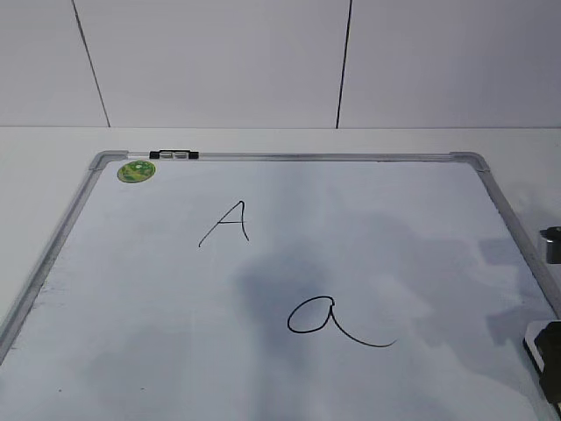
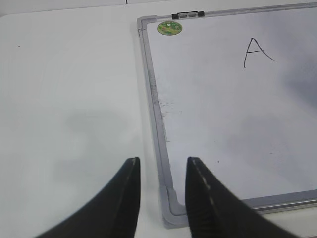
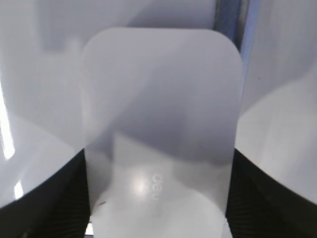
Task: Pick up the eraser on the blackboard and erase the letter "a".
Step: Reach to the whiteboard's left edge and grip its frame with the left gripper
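Apparently right gripper [image 3: 158, 198] straddles (glossy) eraser [image 3: 161, 124].

blackboard [image 1: 289, 156] near edge cropped, eraser [image 3: 161, 129] blurred and cut off below, right gripper [image 1: 550, 346] mostly off-frame

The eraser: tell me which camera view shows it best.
The right wrist view: the eraser fills the frame, its white rounded top flanked by the right gripper's dark fingers. The exterior view catches only a white sliver at the right edge, beneath the gripper. The left wrist view shows none of it.
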